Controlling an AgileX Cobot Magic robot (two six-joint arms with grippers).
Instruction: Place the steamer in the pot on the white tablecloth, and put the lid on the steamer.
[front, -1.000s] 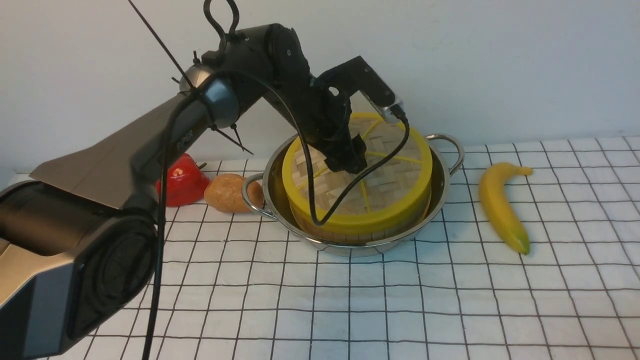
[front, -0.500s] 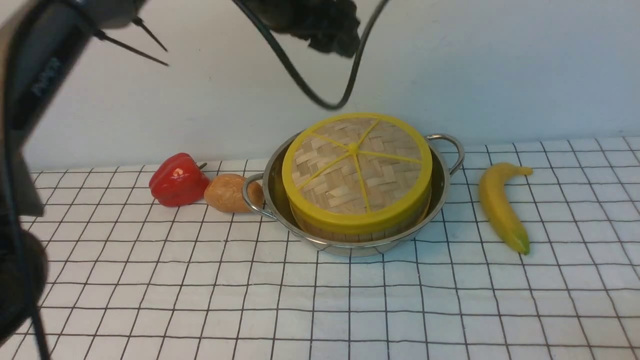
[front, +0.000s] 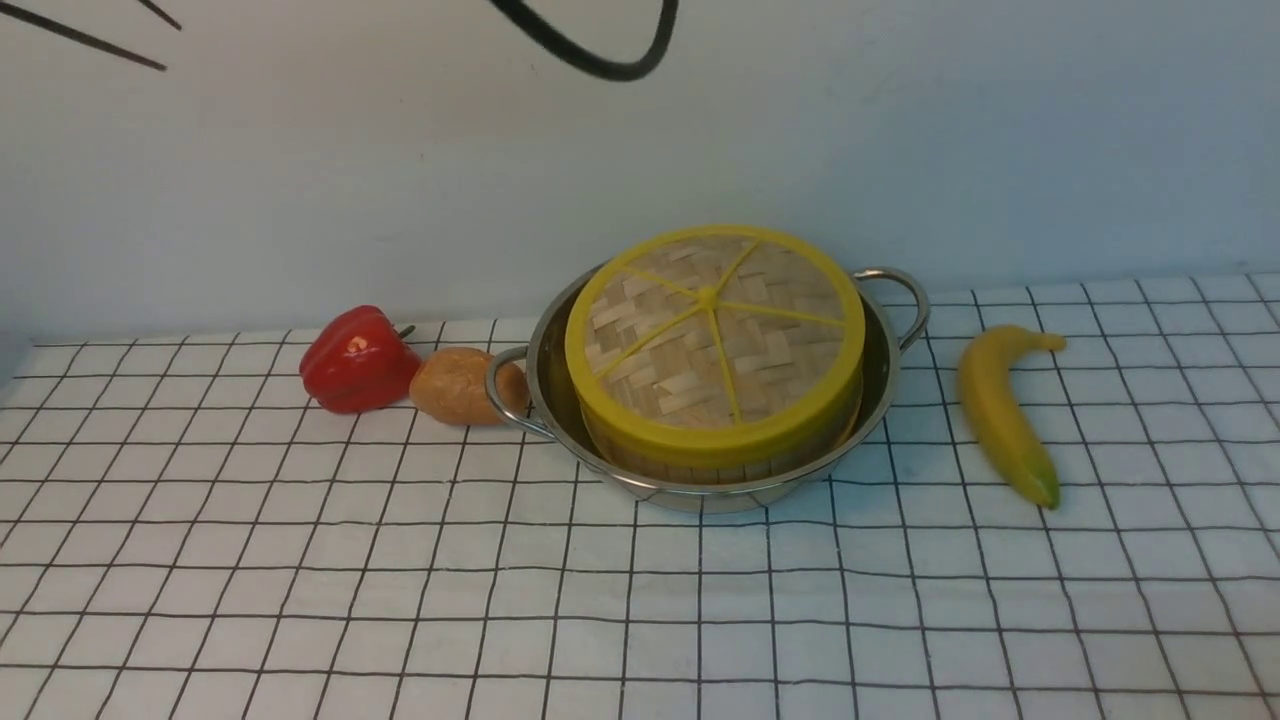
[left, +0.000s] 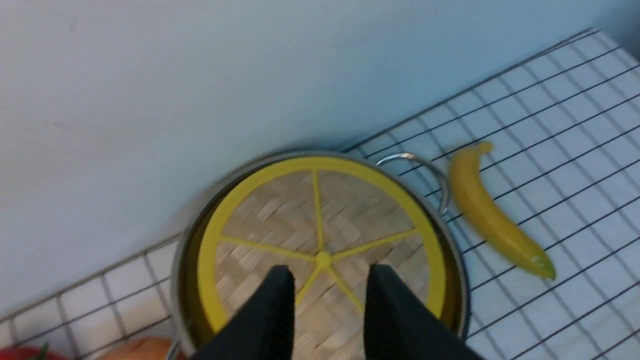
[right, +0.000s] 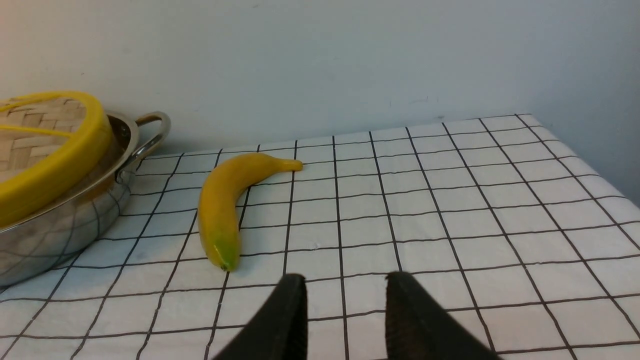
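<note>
We see the lid (front: 714, 340) seated on the steamer (front: 720, 462) inside the pot (front: 885, 375) on the white tablecloth (front: 640, 620). Our left end effector (left: 326, 274) hangs above the lid, jaws parted, gripping nothing. Our right end effector (right: 345, 282) hovers over bare cloth beside the banana (right: 225, 200), jaws apart and empty.

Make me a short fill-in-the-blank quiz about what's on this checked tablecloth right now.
1. The lid sits on the steamer, which stands inside the ____.
2. The yellow fruit lying on the robot's right of the pot is a ____.
3. Between the red pepper and the pot lies a brown ____.
4. The lid has ____ yellow spokes.

Missing words: pot; banana; potato; five
</note>
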